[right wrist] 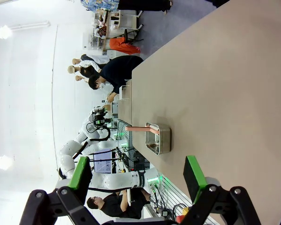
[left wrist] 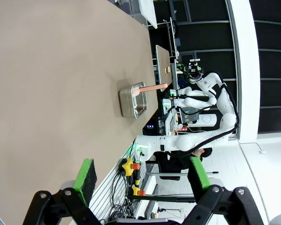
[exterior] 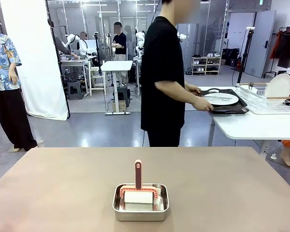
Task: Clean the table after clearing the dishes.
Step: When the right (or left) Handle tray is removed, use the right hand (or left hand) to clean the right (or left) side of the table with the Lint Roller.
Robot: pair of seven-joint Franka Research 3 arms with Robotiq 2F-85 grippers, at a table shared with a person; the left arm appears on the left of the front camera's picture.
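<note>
Table (exterior: 62, 183): matte tan top, evenly lit, no marks to be seen. A steel pan (exterior: 141, 203) is set at 6 o'clock in the front view, near the robot-side edge. A pink-handled tool (exterior: 138, 174) with a white roller stands in it, its handle pointing to 12 o'clock.

Room: grey floor (exterior: 101, 130), a white curtain (exterior: 33, 58) at 10 o'clock, workbenches farther back.

Dishes: off the table. At 2 o'clock a dark tray (exterior: 227, 109) with a round white plate (exterior: 221, 99) is held by both hands of a person in black (exterior: 161, 82) at the near edge of a white side table (exterior: 251, 126). A thin utensil is seen across the plate, type not resolvable. Just beside the tray stands a wire rack (exterior: 266, 100) with a second plate (exterior: 279, 88) upright in it.

Wrist views add what the front view lacks. Left gripper (left wrist: 140, 164): green pads spread fully apart, nothing between them, held well off the tabletop. Right gripper (right wrist: 138, 161): the same, wide apart and holding nothing. The pan is seen side-on in both, well apart from either gripper.
</note>
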